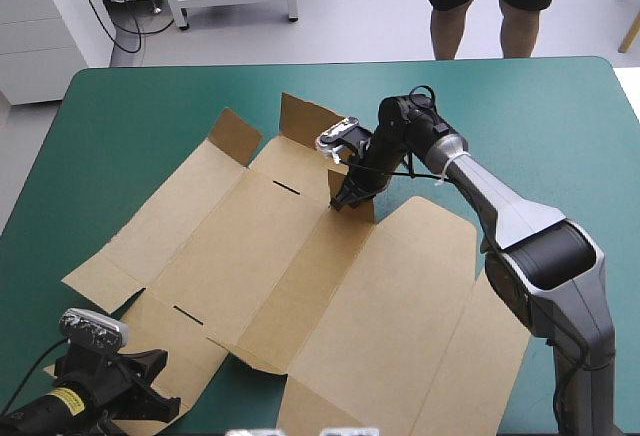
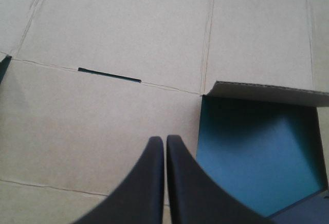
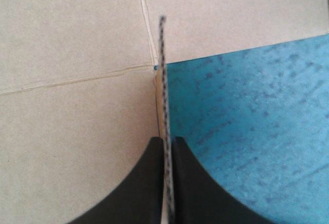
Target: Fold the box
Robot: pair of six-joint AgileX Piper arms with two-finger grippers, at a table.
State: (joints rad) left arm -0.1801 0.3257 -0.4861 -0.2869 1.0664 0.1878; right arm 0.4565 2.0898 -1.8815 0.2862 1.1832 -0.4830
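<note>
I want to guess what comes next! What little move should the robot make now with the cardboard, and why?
Probably the right end effector should tip the small flap it pinches inward along its crease. That flap stands upright in its grip, while most of the brown box lies flat. The left end effector is shut, holding nothing.

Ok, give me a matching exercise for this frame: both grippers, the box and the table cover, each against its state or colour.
1. right gripper
2. left gripper
3. box
4. table cover

A. teal-green
B. jaws shut, holding nothing
C. jaws shut on the box
D. brown, mostly spread flat

Pairs: 1-C, 2-B, 3-D, 4-A.
</note>
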